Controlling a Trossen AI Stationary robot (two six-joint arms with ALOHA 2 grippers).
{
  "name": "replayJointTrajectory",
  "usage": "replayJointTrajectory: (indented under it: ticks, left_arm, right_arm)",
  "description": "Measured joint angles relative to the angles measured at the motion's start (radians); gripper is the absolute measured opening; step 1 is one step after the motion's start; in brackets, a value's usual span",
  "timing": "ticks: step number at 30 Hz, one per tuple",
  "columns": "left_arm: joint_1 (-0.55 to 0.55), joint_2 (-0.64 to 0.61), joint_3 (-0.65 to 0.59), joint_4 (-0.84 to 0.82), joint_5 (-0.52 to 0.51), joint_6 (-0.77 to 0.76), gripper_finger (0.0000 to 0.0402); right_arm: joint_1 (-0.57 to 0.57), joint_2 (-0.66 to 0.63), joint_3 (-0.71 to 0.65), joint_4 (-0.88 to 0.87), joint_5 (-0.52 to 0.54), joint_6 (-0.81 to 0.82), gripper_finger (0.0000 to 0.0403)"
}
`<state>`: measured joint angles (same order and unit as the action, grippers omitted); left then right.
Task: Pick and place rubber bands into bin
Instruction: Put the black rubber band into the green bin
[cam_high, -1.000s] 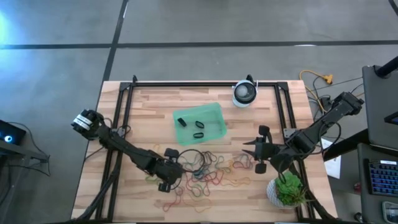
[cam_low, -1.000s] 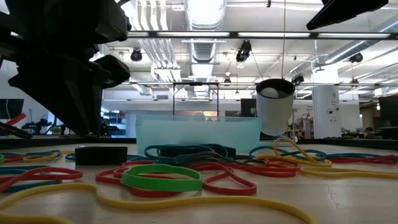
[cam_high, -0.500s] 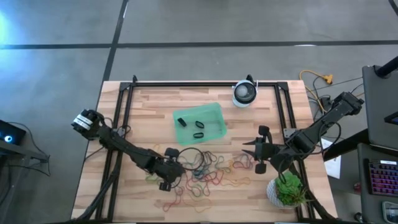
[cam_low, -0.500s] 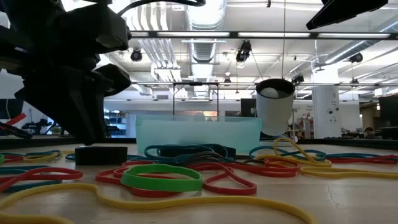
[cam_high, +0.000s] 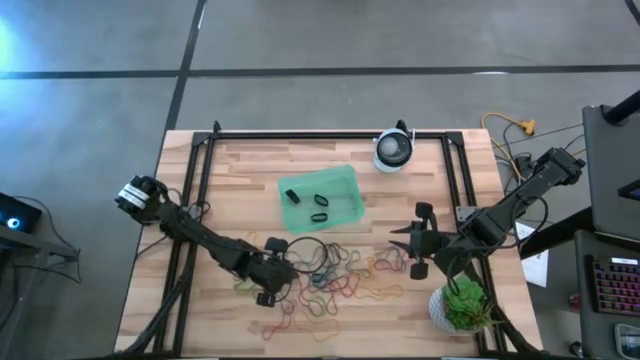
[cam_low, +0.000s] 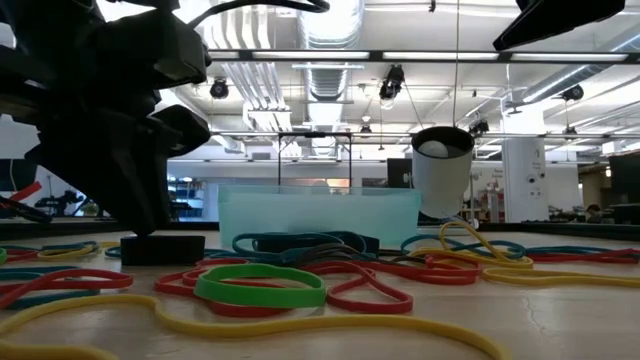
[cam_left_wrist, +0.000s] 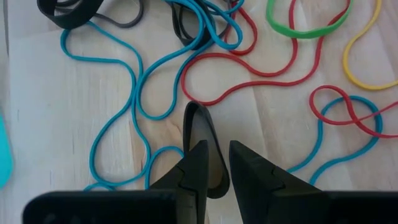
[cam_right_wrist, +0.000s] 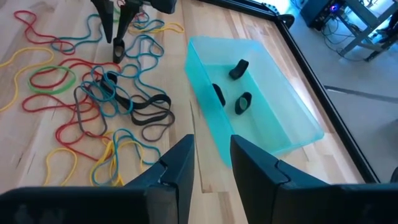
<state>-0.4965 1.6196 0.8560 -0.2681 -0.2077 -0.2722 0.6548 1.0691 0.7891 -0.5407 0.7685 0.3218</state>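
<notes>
Many rubber bands (cam_high: 335, 275) in red, blue, yellow, green and black lie tangled on the wooden table. The green bin (cam_high: 322, 197) beyond them holds three black bands. My left gripper (cam_left_wrist: 213, 155) points steeply down at a thick black band (cam_left_wrist: 202, 127) that lies on the table at the pile's left side; it also shows in the low view (cam_low: 162, 247). One fingertip stands over the loop and the other just outside its wall, a narrow gap between them. My right gripper (cam_right_wrist: 211, 144) hangs open and empty above the table's right side (cam_high: 395, 243). My left gripper comes at the thick black band from above, slanting, with the near end of the band's wall (cam_left_wrist: 219, 177) in the gap between its fingertips. The band lies on the table. Whether the fingers touch it, I cannot tell.
A round white device (cam_high: 394, 150) stands at the far edge. A green plant (cam_high: 462, 305) is at the near right corner. Black frame rails (cam_high: 330, 133) run along the table's far edge and sides. Cables (cam_high: 510, 135) lie off the right edge.
In the low view my left gripper has sunk a little, down to the thick black band. The band has stayed where it was on the table.
</notes>
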Motion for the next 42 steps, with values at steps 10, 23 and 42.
replayJointTrajectory:
  ticks: [10, 23, 42]
  left_arm:
    - [0.007, 0.0, -0.06, 0.102, 0.002, 0.02, 0.005]
    - [0.017, 0.028, -0.065, 0.1, 0.004, 0.021, 0.0037]
    - [0.046, -0.095, 0.03, 0.093, -0.148, 0.286, 0.0]
  right_arm:
    - [0.0, 0.0, -0.008, 0.001, -0.001, 0.011, 0.0101]
    - [0.0, 0.0, -0.008, 0.001, -0.001, 0.011, 0.0095]
    - [0.0, 0.0, -0.008, 0.002, 0.0, 0.015, 0.0088]
